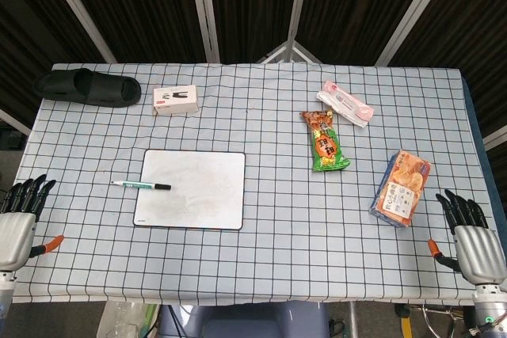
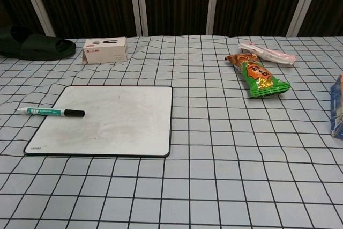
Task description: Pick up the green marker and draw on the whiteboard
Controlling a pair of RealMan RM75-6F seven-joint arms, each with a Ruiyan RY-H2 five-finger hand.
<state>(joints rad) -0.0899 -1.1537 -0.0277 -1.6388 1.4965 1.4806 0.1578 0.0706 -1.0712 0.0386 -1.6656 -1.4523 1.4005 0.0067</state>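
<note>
Status: task not started. Green marker lies flat, untouched, straddling the near-left edge of the whiteboard: black cap end rests on the board surface, white writing-tip end overhangs onto the desk cloth. It sits fwd and inboard of the left hand.

Left hand: at the near-left desk edge, fingers apart and extended, holding nothing. Right hand: near-right edge, same condition, empty and spread. Neither shows in chest view.

Other items, all well clear of the work area: black slipper and small white box far ahead of the left hand; green snack bag, pink packet and orange snack pack on the right-hand side, the orange pack just ahead of the right hand.

Step in hand (judgement): reach and pick w/ left hand, being the nearer one. Recommendations:
- Approach from above, fingers across the barrel's green-labelled mid-section, not the cap.
- Marker lies roughly crosswise to the reach, so thumb and fingers should close from the near and far sides.
- Barrel is round and partly off the board edge; it may roll or tip if nudged. Close evenly, no sideways push.
- Cap appears off the tip; no removal needed before any line shows.
- Keep board from sliding during the stroke.
</note>
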